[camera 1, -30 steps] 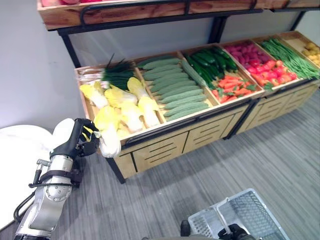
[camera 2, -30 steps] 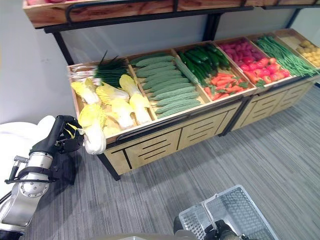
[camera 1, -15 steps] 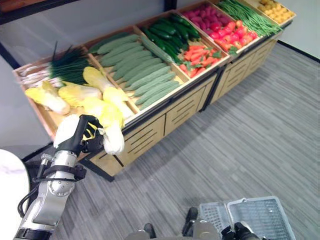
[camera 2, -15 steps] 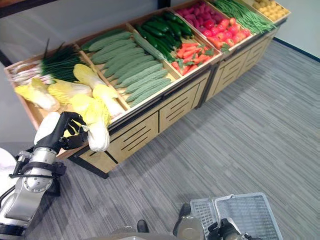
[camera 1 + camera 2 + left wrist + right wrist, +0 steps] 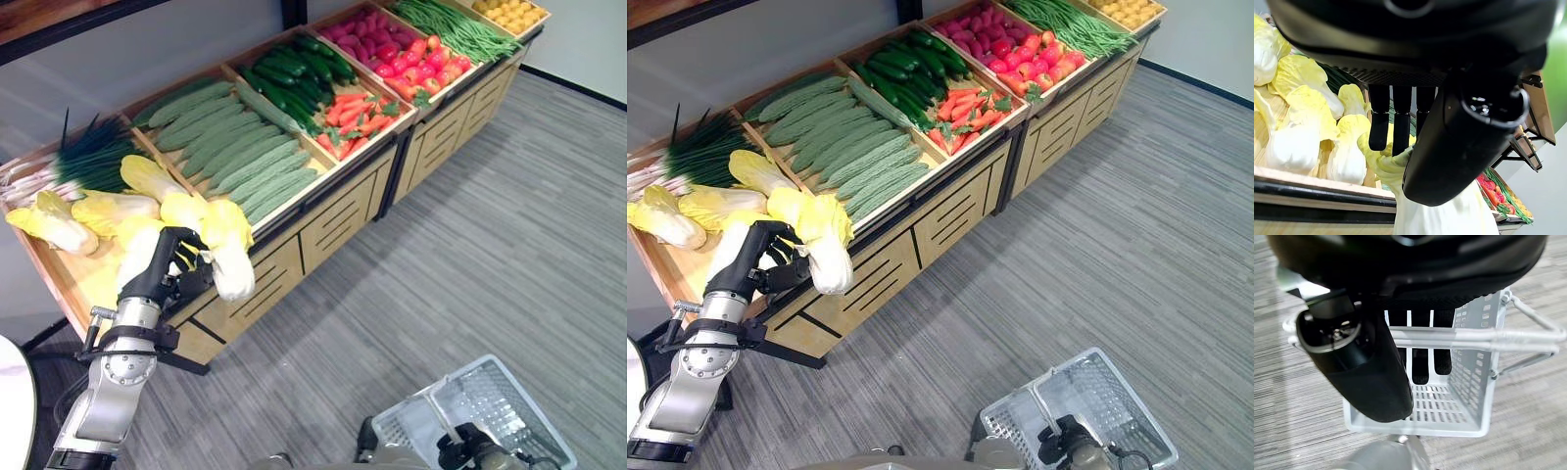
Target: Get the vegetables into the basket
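Observation:
My left hand (image 5: 160,266) is shut on a napa cabbage (image 5: 228,257) with yellow leaves and a white stem. It holds the cabbage in the air just past the front edge of the cabbage crate (image 5: 69,284). In the left wrist view the fingers (image 5: 1400,129) curl over the cabbage (image 5: 1444,218). A light grey plastic basket (image 5: 500,401) hangs low at the right over the floor. My right hand (image 5: 468,448) is shut on the basket's handle (image 5: 1474,337), with the basket's mesh wall (image 5: 1469,382) below it.
A long wooden stand holds crates of cabbages (image 5: 54,220), green onions (image 5: 83,162), pale green gourds (image 5: 230,157), dark cucumbers (image 5: 294,73), carrots (image 5: 358,113), red vegetables (image 5: 392,54) and green beans (image 5: 456,24). Grey floor (image 5: 470,245) spreads between stand and basket.
The camera has swung, so the stand has slid left and up in view. My left hand still holds the cabbage, now slightly further off the crate's edge. More of the basket shows.

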Robot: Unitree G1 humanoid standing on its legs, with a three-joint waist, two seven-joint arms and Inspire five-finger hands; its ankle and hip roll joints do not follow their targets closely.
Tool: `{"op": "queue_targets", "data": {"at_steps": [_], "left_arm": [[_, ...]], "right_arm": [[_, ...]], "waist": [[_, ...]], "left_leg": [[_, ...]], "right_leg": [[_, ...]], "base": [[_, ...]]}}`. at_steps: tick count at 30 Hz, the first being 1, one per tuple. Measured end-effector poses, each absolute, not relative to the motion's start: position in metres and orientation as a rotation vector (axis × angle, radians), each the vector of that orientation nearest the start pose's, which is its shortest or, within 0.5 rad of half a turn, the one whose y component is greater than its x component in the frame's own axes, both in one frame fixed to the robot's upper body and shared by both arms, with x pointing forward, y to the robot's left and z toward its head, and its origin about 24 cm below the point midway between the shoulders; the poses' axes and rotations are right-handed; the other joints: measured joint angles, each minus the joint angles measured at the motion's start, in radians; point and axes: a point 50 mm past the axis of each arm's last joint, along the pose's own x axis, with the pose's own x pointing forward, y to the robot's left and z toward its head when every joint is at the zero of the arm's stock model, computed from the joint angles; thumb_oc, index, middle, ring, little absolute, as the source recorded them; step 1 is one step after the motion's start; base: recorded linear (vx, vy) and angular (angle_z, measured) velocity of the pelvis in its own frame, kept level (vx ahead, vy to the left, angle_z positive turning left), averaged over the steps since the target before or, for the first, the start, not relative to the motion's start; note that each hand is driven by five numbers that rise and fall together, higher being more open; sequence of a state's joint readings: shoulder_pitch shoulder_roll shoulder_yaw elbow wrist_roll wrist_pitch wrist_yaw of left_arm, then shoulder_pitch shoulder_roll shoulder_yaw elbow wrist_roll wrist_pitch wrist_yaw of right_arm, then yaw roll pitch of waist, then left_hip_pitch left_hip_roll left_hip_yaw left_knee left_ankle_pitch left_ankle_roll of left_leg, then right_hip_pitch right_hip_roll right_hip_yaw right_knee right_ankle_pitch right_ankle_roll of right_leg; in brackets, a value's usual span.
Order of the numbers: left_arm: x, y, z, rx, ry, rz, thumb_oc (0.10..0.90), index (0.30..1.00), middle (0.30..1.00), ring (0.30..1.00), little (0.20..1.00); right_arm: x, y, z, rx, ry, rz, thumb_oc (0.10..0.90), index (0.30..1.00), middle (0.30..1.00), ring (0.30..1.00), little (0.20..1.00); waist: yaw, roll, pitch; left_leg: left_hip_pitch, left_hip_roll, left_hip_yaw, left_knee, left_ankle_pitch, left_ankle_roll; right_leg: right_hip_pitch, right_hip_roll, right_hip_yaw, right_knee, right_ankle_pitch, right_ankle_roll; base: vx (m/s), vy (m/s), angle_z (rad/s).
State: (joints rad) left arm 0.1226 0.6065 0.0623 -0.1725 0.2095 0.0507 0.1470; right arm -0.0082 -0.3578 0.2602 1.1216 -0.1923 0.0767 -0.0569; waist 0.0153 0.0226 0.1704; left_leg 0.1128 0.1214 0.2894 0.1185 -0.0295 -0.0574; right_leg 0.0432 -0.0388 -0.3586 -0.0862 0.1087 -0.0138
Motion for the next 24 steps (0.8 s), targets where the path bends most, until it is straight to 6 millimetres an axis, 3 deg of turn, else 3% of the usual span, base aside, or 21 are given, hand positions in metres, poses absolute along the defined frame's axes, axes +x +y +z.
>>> {"op": "queue_targets", "data": {"at_steps": [1,2,3,4,5,8,10,11,13,18,21,22,23,24], "left_arm": [[0.230,0.264,0.096,0.806,-0.072,0.169,0.400,0.300,0.300,0.300,0.300],[0.231,0.263,0.095,0.791,-0.070,0.163,0.400,0.300,0.300,0.300,0.300],[0.231,0.263,0.095,0.786,-0.071,0.163,0.400,0.300,0.300,0.300,0.300],[0.231,0.263,0.096,0.787,-0.072,0.163,0.400,0.300,0.300,0.300,0.300],[0.231,0.264,0.096,0.793,-0.071,0.163,0.400,0.300,0.300,0.300,0.300],[0.231,0.265,0.098,0.803,-0.072,0.161,0.400,0.300,0.300,0.300,0.300],[0.231,0.267,0.099,0.822,-0.070,0.156,0.400,0.300,0.300,0.300,0.300],[0.231,0.268,0.101,0.833,-0.070,0.158,0.400,0.300,0.300,0.300,0.300],[0.232,0.271,0.103,0.853,-0.069,0.157,0.400,0.300,0.300,0.300,0.300],[0.236,0.272,0.108,0.868,-0.085,0.160,0.400,0.300,0.300,0.300,0.300],[0.235,0.275,0.108,0.874,-0.080,0.171,0.400,0.300,0.300,0.300,0.300],[0.237,0.274,0.111,0.875,-0.089,0.170,0.400,0.300,0.300,0.300,0.300],[0.237,0.276,0.112,0.877,-0.090,0.180,0.400,0.300,0.300,0.300,0.300],[0.237,0.276,0.112,0.880,-0.089,0.181,0.400,0.300,0.300,0.300,0.300]], "right_arm": [[0.110,-0.265,-0.145,-0.690,1.191,0.092,0.400,0.300,0.300,0.300,0.300],[0.115,-0.267,-0.143,-0.693,1.170,0.091,0.400,0.300,0.300,0.300,0.300],[0.119,-0.271,-0.140,-0.704,1.152,0.084,0.400,0.300,0.300,0.300,0.300],[0.122,-0.271,-0.139,-0.706,1.144,0.081,0.400,0.300,0.300,0.300,0.300],[0.123,-0.270,-0.139,-0.697,1.136,0.076,0.400,0.300,0.300,0.300,0.300],[0.121,-0.265,-0.141,-0.651,1.131,0.049,0.400,0.300,0.300,0.300,0.300],[0.115,-0.269,-0.142,-0.637,1.154,0.005,0.400,0.300,0.300,0.300,0.300],[0.103,-0.270,-0.145,-0.638,1.185,-0.004,0.400,0.300,0.300,0.300,0.300],[0.104,-0.276,-0.143,-0.607,1.189,-0.051,0.400,0.300,0.300,0.300,0.300],[0.099,-0.274,-0.145,-0.587,1.209,-0.052,0.400,0.300,0.300,0.300,0.300],[0.118,-0.272,-0.139,-0.590,1.143,-0.049,0.400,0.300,0.300,0.300,0.300],[0.122,-0.269,-0.139,-0.588,1.132,-0.042,0.400,0.300,0.300,0.300,0.300],[0.132,-0.266,-0.137,-0.598,1.109,-0.027,0.400,0.300,0.300,0.300,0.300],[0.137,-0.265,-0.135,-0.600,1.096,-0.024,0.400,0.300,0.300,0.300,0.300]], "waist": [[0.014,-0.021,0.006],[0.037,-0.032,0.007],[0.031,-0.024,0.004],[0.032,-0.012,0.003],[0.031,-0.012,0.005],[0.005,-0.033,0.003],[-0.020,-0.031,0.004],[-0.023,-0.032,0.007],[-0.003,-0.023,0.016],[-0.016,-0.031,0.038],[-0.004,-0.028,0.069],[-0.025,-0.039,0.082],[-0.019,-0.033,0.092],[-0.015,-0.024,0.098]], "left_leg": [[-0.043,0.000,-0.047,0.081,-0.036,-0.016],[-0.071,-0.040,-0.200,0.052,-0.082,-0.028],[-0.092,-0.061,-0.266,-0.039,-0.061,-0.008],[-0.103,-0.065,-0.288,-0.059,-0.038,0.025],[-0.109,-0.063,-0.279,-0.056,-0.007,0.043],[-0.101,-0.079,-0.219,-0.074,0.006,0.058],[-0.093,-0.124,-0.171,-0.118,0.039,0.089],[-0.081,-0.151,-0.139,-0.113,0.030,0.106],[-0.069,-0.165,-0.074,-0.117,0.022,0.121],[-0.062,-0.186,0.009,-0.113,0.001,0.139],[-0.060,-0.180,0.091,-0.110,-0.016,0.144],[-0.057,-0.182,0.127,-0.104,-0.022,0.142],[-0.072,-0.162,0.143,-0.083,-0.039,0.144],[-0.075,-0.145,0.170,-0.080,-0.040,0.153]], "right_leg": [[0.006,-0.012,0.015,0.001,0.007,-0.016],[0.010,-0.013,0.033,0.001,0.006,-0.019],[0.002,0.002,0.041,0.009,-0.011,0.001],[-0.015,0.011,0.049,0.038,-0.029,0.008],[-0.033,0.014,0.062,0.059,-0.046,0.012],[-0.070,-0.016,0.095,0.104,-0.067,0.026],[-0.111,-0.061,0.148,0.142,-0.050,0.061],[-0.123,-0.075,0.189,0.146,-0.013,0.074],[-0.141,-0.101,0.242,0.166,-0.016,0.098],[-0.161,-0.117,0.279,0.173,-0.016,0.117],[-0.172,-0.103,0.359,0.131,0.061,0.146],[-0.173,-0.094,0.356,0.093,0.104,0.146],[-0.179,-0.078,0.337,0.058,0.166,0.147],[-0.180,-0.076,0.303,0.038,0.189,0.168]], "base": [[-0.01,0.123,-0.21],[0.01,0.163,-0.37],[0.03,0.216,-0.40],[0.07,0.231,-0.44],[0.07,0.255,-0.38],[0.03,0.270,-0.33],[-0.01,0.415,-0.64],[-0.03,0.391,-0.60],[-0.04,0.252,-0.79],[-0.05,0.151,-0.50],[-0.02,0.077,-0.89],[-0.01,0.071,-1.05],[0.00,0.009,-0.88],[0.00,-0.019,-1.24]]}}
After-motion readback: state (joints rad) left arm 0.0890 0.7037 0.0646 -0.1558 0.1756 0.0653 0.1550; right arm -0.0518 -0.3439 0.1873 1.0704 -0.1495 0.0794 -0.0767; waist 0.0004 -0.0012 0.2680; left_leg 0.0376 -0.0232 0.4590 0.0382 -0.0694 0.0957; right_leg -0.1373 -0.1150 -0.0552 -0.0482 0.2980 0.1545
